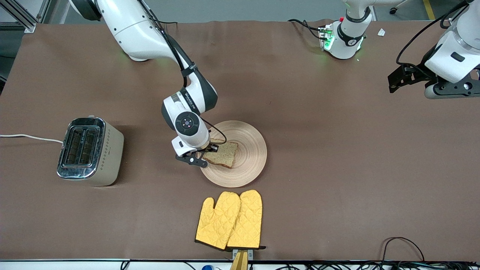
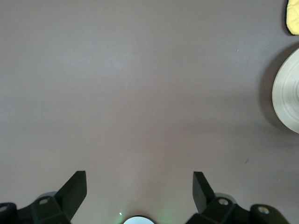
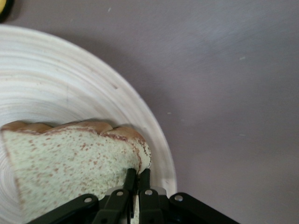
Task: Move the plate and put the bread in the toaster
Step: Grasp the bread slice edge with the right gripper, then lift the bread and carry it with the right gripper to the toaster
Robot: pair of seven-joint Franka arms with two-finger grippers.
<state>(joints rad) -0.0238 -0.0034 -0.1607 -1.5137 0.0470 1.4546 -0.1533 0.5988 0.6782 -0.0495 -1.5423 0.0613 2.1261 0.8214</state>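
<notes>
The beige ringed plate (image 1: 245, 165) lies mid-table with the speckled bread slice (image 1: 224, 154) on it. My right gripper (image 1: 207, 150) is down at the bread's edge toward the right arm's end, shut on its crust; in the right wrist view the fingertips (image 3: 132, 178) pinch the bread (image 3: 70, 163) over the plate (image 3: 56, 88). The cream toaster (image 1: 90, 151) with chrome top stands toward the right arm's end of the table, slots up and empty. My left gripper (image 1: 403, 77) waits open and empty above bare table at the left arm's end; its fingers (image 2: 74, 189) show spread, and the plate's rim (image 2: 287, 95) shows at the edge.
A pair of yellow oven mitts (image 1: 230, 220) lies nearer the front camera than the plate. The toaster's white cord (image 1: 30, 137) runs off the table's end. Cables (image 1: 403, 247) lie along the near edge.
</notes>
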